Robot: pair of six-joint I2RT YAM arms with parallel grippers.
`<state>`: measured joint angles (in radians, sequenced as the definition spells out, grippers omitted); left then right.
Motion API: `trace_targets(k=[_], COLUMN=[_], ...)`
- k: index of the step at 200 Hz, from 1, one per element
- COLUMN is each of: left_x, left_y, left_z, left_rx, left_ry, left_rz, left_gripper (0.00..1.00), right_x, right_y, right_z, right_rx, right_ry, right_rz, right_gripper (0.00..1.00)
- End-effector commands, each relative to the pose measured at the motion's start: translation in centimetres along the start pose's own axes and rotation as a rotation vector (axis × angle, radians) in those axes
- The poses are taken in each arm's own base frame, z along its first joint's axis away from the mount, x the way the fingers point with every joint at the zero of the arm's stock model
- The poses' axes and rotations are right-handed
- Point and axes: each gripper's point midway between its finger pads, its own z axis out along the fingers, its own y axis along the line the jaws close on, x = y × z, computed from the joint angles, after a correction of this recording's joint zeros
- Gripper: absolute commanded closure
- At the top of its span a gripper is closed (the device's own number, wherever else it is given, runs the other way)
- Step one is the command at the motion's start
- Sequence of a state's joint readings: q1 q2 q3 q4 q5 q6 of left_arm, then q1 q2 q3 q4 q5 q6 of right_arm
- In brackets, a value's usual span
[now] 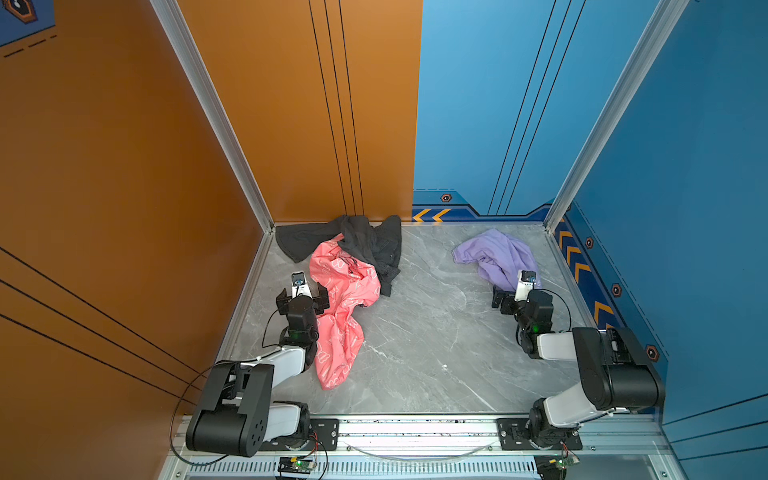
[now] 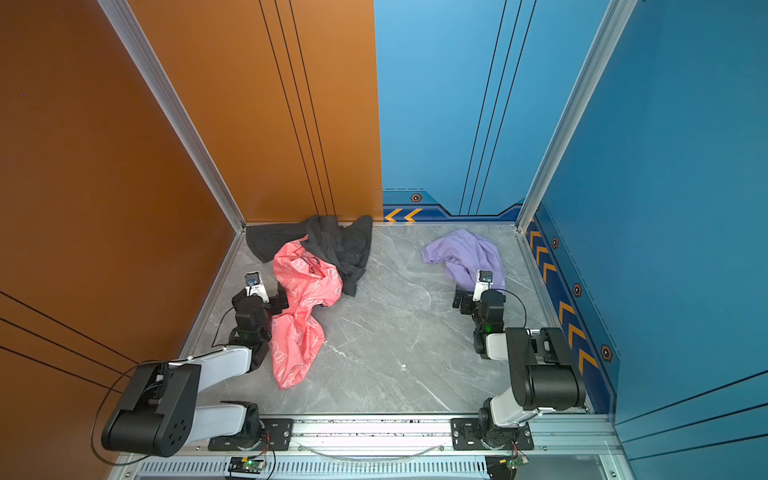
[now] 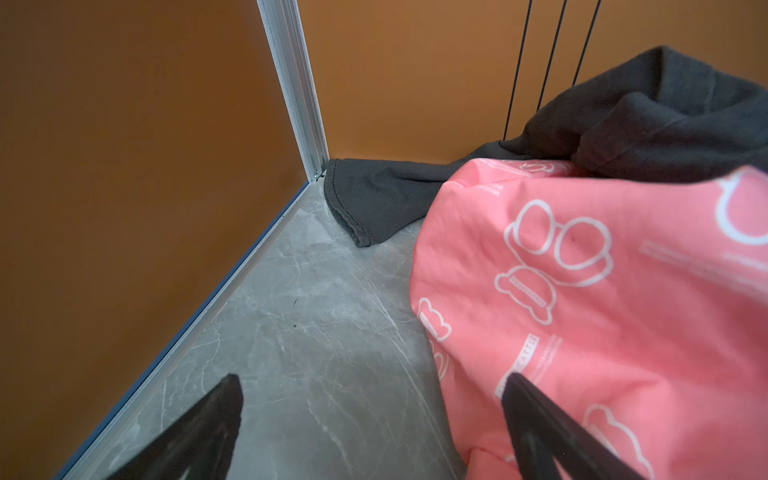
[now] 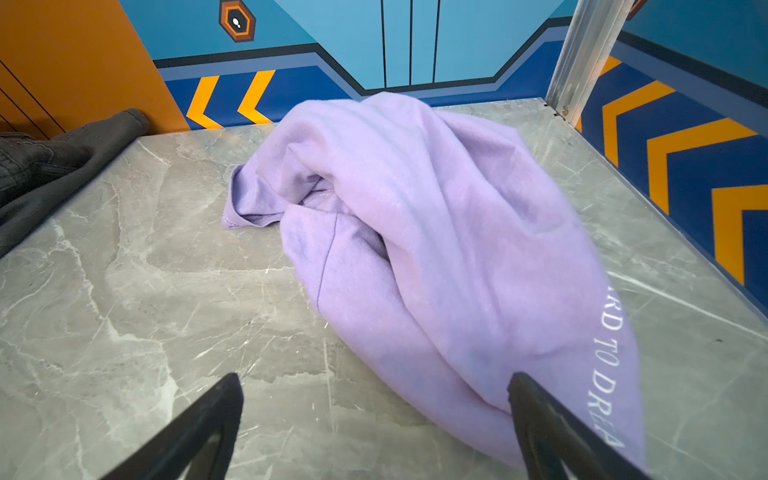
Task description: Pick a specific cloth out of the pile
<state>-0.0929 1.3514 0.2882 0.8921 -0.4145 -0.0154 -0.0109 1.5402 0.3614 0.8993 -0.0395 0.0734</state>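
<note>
Gaping, both jaws grip nothing; cloth [image 4: 415, 249] lettering reads in both wrist views

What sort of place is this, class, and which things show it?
Probably a robot test booth, not a home: a left arm and right arm bolted to an aluminium rail, with printed wall panels boxing in a marble-look table.

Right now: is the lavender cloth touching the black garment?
Apart. In both top views a wide stretch of bare table separates the lavender cloth from the black garment.
</note>
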Motion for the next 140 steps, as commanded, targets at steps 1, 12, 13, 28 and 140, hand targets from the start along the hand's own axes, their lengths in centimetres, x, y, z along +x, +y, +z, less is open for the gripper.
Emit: trace_targets(k=[1, 12, 13, 28, 140], left_x=[0.7, 1.2, 1.3, 1.9, 2.3], left_y=[-0.7, -1.0, -1.0, -1.5, -2.1], left_z=[0.5, 1.0, 1.0, 1.5, 2.7], left_rx=[0.028, 0.034, 0.035, 0.049, 0.048], left_ry=[-0.026, -0.017, -0.017, -0.007, 0.044], left_rz=[0.002, 0.004, 0.004, 0.016, 0.05], left_gripper=[0.02, 0.02, 0.02, 0.02, 0.02], right_x=[-0.6, -0.7, -0.6, -0.6, -0.6], right_y=[-0.2, -0.3, -0.3, -0.2, -0.3], right_z=[0.2, 0.2, 0.2, 0.2, 0.2], right_rx=[0.026, 0.027, 0.027, 0.028, 0.029], right_ry=[-0.026, -0.022, -0.021, -0.023, -0.022], right_rz=[-0.018, -0.019, -0.019, -0.019, -0.02], right_gripper=[0.0, 0.0, 0.0, 0.0, 0.0])
